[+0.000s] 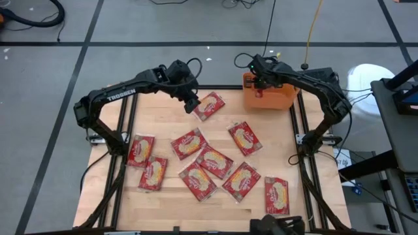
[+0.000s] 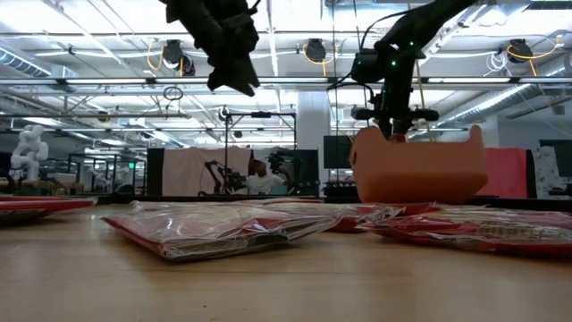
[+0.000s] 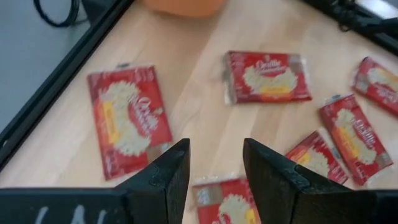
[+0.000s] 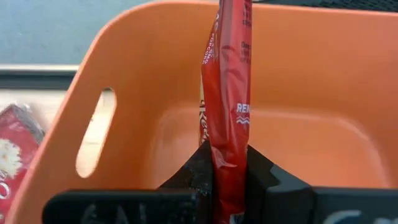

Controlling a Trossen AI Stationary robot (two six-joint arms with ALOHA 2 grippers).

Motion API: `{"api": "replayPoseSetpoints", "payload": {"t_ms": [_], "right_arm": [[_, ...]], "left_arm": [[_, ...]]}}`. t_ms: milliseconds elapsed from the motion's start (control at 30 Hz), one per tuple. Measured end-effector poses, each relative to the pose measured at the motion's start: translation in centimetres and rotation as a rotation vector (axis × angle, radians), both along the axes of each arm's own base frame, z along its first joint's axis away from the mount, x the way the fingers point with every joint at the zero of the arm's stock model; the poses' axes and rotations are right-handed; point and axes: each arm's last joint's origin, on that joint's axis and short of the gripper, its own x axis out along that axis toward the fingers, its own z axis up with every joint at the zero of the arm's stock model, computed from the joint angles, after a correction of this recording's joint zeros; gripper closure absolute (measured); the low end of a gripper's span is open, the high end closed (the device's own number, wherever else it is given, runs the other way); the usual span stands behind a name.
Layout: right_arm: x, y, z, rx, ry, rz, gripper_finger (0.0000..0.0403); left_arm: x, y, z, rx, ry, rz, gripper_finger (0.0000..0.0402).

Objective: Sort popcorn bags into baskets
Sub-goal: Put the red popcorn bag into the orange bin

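Overhead, right gripper (image 4: 227, 171) clamps popcorn bag (image 4: 227, 93) (over basket (image 4: 124, 81)); left gripper (image 3: 214, 165) open.

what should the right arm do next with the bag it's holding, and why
Probably open the right gripper and let go. Its fingers pinch a popcorn bag edge-on, hanging upright inside the orange basket, which looks empty, so it should drop in. The left gripper hovers open above the bags on the table.

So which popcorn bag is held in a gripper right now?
The one pinched edge-on in the right gripper, hanging over the orange basket; every other bag lies flat on the table.
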Motion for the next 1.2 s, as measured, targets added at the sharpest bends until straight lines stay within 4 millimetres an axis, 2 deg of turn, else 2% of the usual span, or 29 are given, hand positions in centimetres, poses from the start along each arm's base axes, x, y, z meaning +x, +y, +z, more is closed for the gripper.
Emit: {"api": "replayPoseSetpoints", "payload": {"t_ms": [200,433,933,1200], "right_arm": [[0.8,1.0,0.5,-0.017,-0.038,0.008,0.0374],[0.5,1.8,1.5,-0.006,-0.086,-0.027,0.0374],[1.7,2.7,1.1,-0.004,-0.088,-0.032,0.0374],[2.0,2.4,0.7,-0.041,-0.072,-0.039,0.0374]], "left_arm": [[-0.5,0.2,-0.3,-0.014,0.045,-0.001,0.0247],[-0.5,0.1,-0.3,-0.004,0.048,-0.015,0.0247],[-0.5,0.2,-0.3,0.027,0.043,-0.047,0.0247],[-0.5,0.2,-0.3,0.027,0.043,-0.047,0.0247]]}}
